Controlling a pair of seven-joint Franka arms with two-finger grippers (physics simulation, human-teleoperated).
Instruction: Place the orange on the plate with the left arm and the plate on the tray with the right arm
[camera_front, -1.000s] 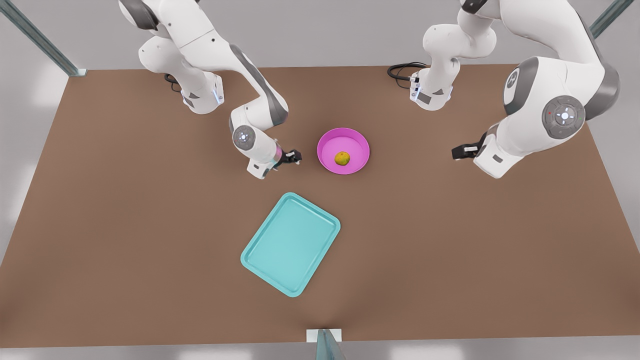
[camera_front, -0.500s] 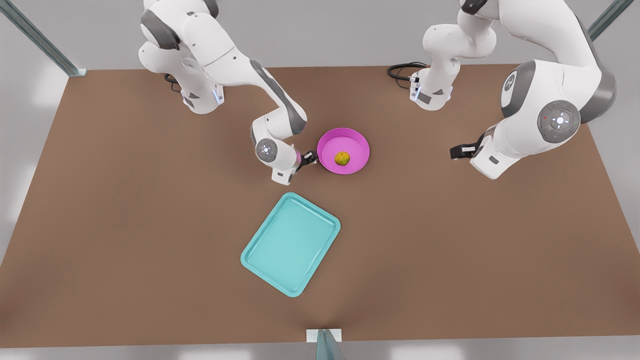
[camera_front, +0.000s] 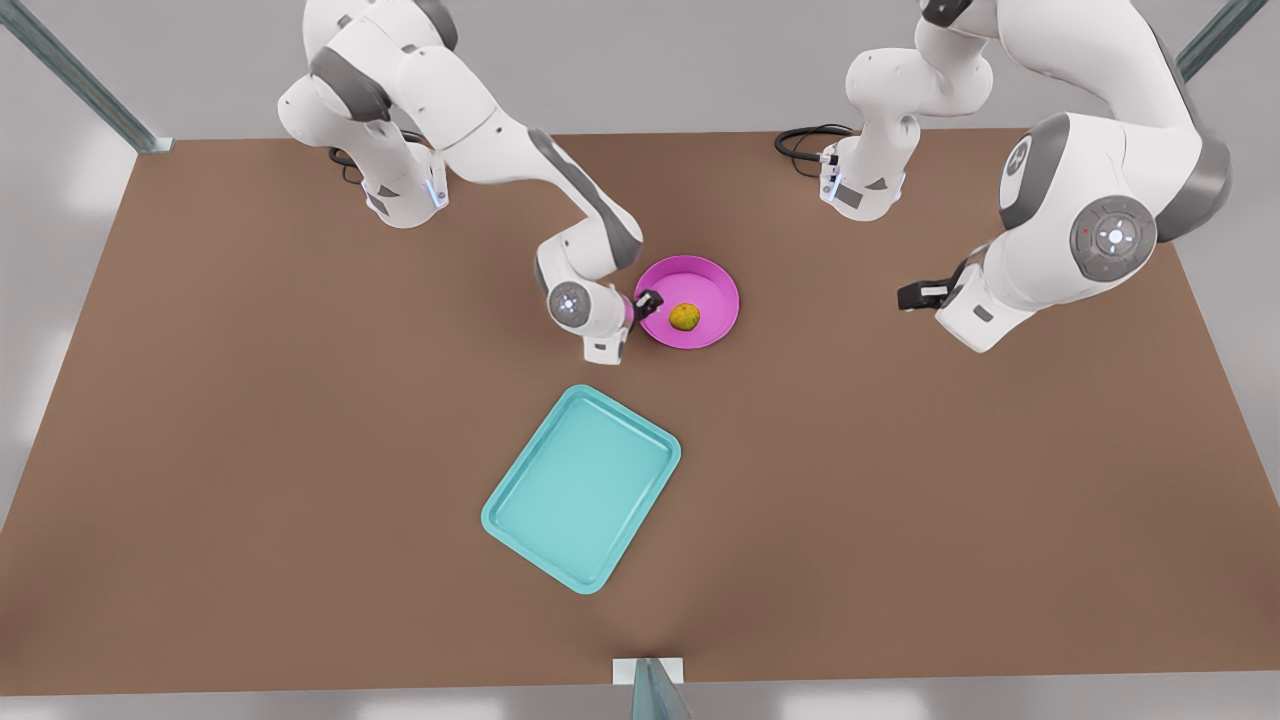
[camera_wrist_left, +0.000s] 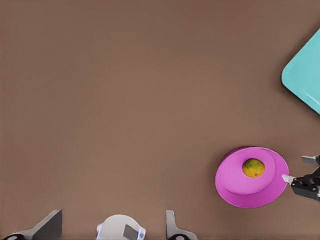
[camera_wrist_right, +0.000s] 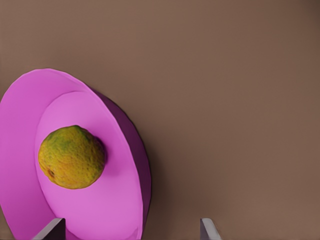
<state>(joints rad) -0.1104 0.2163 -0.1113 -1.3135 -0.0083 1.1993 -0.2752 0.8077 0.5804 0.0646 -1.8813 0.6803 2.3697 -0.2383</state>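
The pink plate lies on the brown table with the orange inside it. My right gripper is on the arm at the front view's left and stands open at the plate's rim. In the right wrist view its fingertips stand to either side of the plate's rim, close to the orange. My left gripper hangs open well off to the front view's right. Its wrist view looks down on the plate, the orange and the tray's corner. The teal tray lies nearer the front edge.
Both arm bases stand at the table's far edge, with a black cable beside one. A metal post rises at the middle of the near edge. Bare brown table surrounds the tray.
The right gripper has travelled toward the front view's right, from beside the plate up to its rim. The left arm drifted slightly back. Plate, orange and tray have not moved.
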